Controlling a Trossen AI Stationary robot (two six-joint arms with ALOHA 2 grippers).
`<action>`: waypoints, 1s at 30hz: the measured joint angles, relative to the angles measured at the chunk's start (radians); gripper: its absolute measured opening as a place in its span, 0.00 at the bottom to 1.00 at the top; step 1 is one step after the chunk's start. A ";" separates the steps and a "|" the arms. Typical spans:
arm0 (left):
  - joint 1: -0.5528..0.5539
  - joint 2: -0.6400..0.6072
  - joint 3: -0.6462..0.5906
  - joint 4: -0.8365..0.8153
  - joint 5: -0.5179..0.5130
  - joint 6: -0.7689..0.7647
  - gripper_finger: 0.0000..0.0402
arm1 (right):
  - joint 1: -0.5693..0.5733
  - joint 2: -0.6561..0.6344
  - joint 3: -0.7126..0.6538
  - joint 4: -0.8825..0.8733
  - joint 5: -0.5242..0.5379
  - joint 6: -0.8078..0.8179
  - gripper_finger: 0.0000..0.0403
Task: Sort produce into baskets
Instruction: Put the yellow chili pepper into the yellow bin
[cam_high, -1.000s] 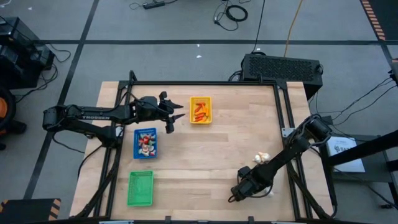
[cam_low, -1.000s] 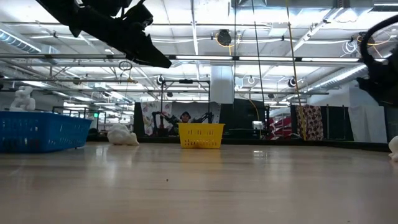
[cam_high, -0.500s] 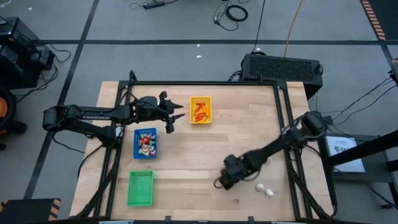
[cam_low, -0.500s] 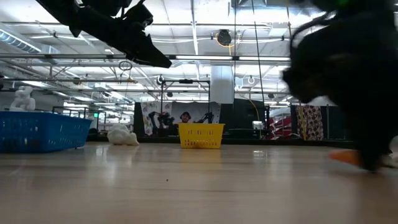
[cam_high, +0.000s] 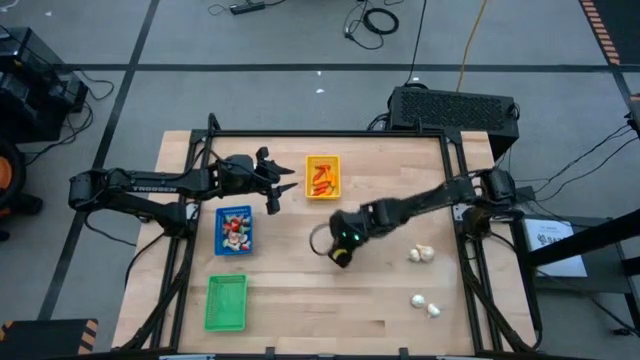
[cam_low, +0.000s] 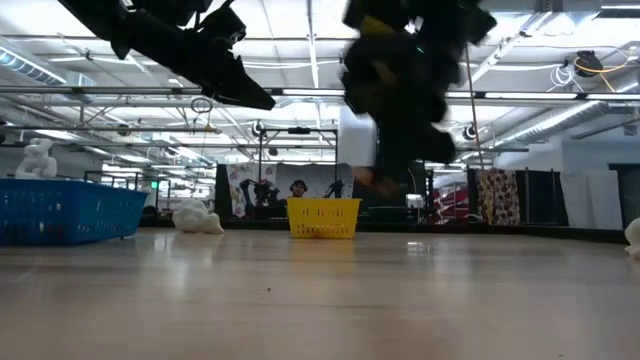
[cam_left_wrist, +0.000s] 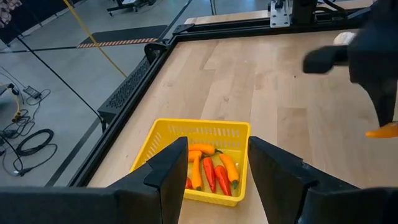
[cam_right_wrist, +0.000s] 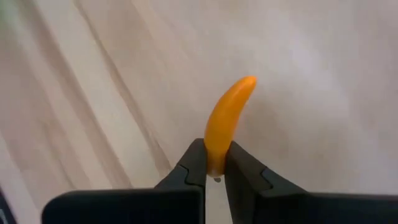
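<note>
Orange, slim and curved, a small glossy plastic toy pepper (cam_right_wrist: 225, 123) sits pinched by its stem end in the right gripper (cam_right_wrist: 214, 163), its free tip jutting beyond the fingertips; it looks light, stiff and slippery, so gripping the thicker middle seems safer. From above, this gripper (cam_high: 340, 256) hangs mid-table, the shallow yellow plastic basket (cam_high: 322, 194) just beyond it. The left gripper (cam_left_wrist: 213, 163) hovers parted just left of that basket.

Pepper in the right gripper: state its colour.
Orange pepper, clearest in the right wrist view.
</note>
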 joint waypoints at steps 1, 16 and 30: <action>0.000 0.000 0.000 0.000 0.000 0.000 0.44 | -0.017 0.000 0.033 -0.012 0.016 -0.038 0.06; 0.024 0.000 0.000 -0.003 -0.004 0.008 0.44 | -0.343 0.023 0.143 0.033 0.122 -0.376 0.06; 0.052 0.000 0.001 -0.022 -0.004 0.009 0.44 | -0.430 0.111 0.143 0.166 0.066 -0.443 0.12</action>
